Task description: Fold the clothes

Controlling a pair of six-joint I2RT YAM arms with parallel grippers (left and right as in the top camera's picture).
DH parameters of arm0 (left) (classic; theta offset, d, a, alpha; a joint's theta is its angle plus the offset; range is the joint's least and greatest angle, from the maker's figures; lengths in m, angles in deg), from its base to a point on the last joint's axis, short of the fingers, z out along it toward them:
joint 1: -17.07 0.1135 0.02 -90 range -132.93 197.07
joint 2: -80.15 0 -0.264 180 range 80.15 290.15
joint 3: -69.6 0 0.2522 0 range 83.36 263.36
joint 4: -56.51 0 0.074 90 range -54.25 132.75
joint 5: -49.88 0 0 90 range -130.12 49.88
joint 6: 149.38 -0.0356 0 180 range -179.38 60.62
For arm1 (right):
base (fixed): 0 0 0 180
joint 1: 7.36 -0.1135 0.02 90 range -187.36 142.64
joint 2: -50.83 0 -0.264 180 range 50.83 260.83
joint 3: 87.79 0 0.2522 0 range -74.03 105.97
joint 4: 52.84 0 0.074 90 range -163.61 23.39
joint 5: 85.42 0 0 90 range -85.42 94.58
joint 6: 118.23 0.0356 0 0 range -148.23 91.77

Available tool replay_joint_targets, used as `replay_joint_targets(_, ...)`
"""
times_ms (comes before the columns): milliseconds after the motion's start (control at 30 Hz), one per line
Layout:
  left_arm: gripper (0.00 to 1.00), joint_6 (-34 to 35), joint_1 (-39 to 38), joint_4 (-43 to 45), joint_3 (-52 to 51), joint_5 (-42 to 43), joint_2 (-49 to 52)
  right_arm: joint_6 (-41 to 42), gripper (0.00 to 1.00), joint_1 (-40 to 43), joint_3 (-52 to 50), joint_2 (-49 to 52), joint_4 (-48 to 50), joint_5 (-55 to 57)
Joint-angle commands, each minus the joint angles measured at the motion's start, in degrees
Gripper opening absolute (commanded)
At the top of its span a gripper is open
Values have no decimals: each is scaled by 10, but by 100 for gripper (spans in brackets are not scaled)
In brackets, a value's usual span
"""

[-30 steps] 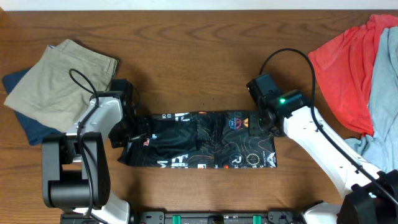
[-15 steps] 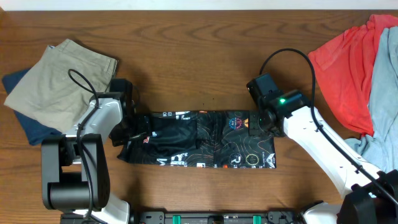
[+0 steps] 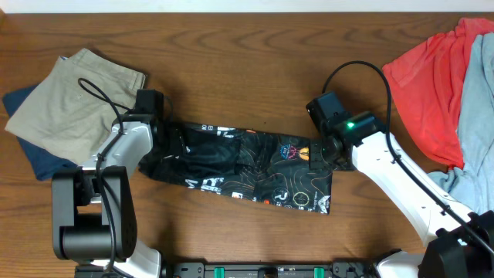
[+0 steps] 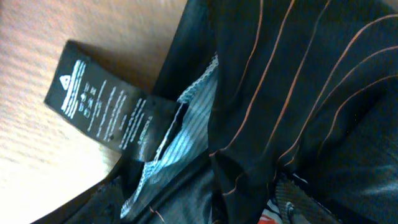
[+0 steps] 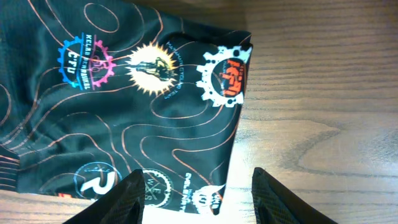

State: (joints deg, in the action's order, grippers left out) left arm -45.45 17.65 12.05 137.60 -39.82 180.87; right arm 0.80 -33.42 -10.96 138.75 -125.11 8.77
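A black jersey [image 3: 247,166], traced with thin orange contour lines and bright logos, lies folded in a slanting strip at centre frame on the wooden table [image 3: 231,93]. The left gripper [image 3: 164,149] sits at its left end, fingers open. The right gripper [image 5: 198,175] has its fingers spread at the right edge.

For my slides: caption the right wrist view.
Right gripper, jaws apart, above the logo-printed edge of the black jersey on the wooden table.
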Motion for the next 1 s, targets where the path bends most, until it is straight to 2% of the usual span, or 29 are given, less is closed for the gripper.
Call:
replay_joint_targets(0, 79, 11, 3, 11, -34, -90, 58, -9, 53, 6, 6, -2, 0, 10)
replay_joint_targets(367, 78, -8, 3, 28, -24, -89, 41, -9, 54, 6, 6, -2, -1, 19)
replay_joint_targets(500, 64, -3, 3, 25, -30, -81, 42, -9, 54, 6, 6, -2, -3, 19)
replay_joint_targets(600, 58, -3, 3, 21, -39, -60, 42, -9, 54, 6, 6, -2, -3, 19)
replay_joint_targets(800, 26, -1, 3, -6, -42, -13, 42, -9, 54, 6, 6, -2, -7, 21)
replay_joint_targets(967, 12, -2, 3, -24, -41, -9, 41, -9, 54, 6, 6, -2, -9, 21)
